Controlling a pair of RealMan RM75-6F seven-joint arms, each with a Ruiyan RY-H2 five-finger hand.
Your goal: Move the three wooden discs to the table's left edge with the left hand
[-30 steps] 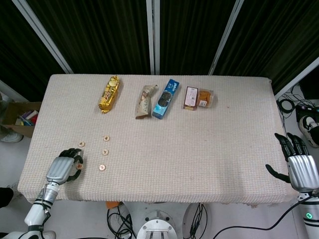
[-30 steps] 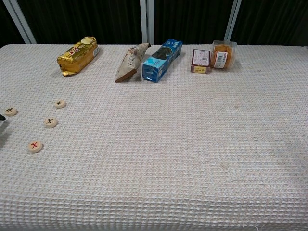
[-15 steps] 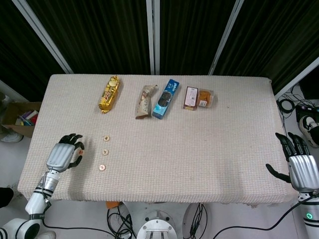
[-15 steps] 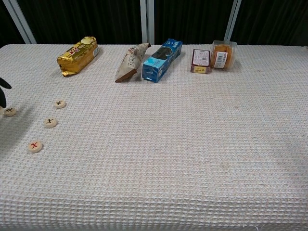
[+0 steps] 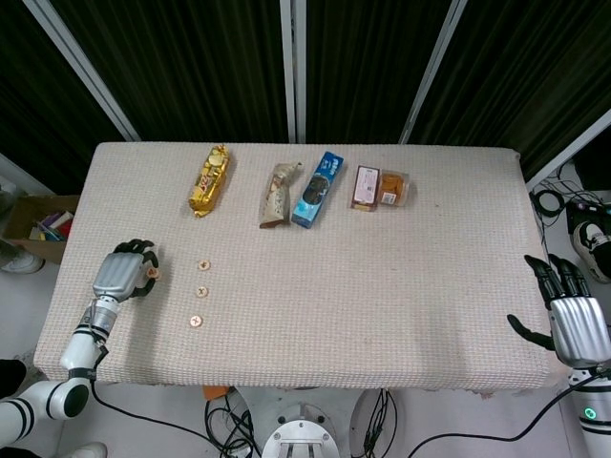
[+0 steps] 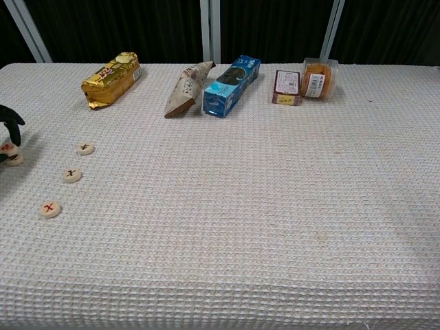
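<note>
Under the left hand [image 5: 122, 274], curled fingers now pinch one wooden disc [image 6: 7, 148], lifted since before; three discs wait rightward.

A cloth-covered table [image 5: 401, 286] carries five snack packs [image 5: 312, 190] along its back and wooden discs [image 5: 201, 291] front-left.

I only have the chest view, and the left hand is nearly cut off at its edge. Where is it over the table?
Observer: In the head view the left hand is over the table near its left edge, fingers curled beside a small disc. I cannot tell whether it holds it.
Operator: And the right hand? I don't see it.
Observer: The right hand is just off the table's right edge, fingers spread, holding nothing.
Operator: Anything past the left edge?
Observer: A cardboard box on the floor.
</note>
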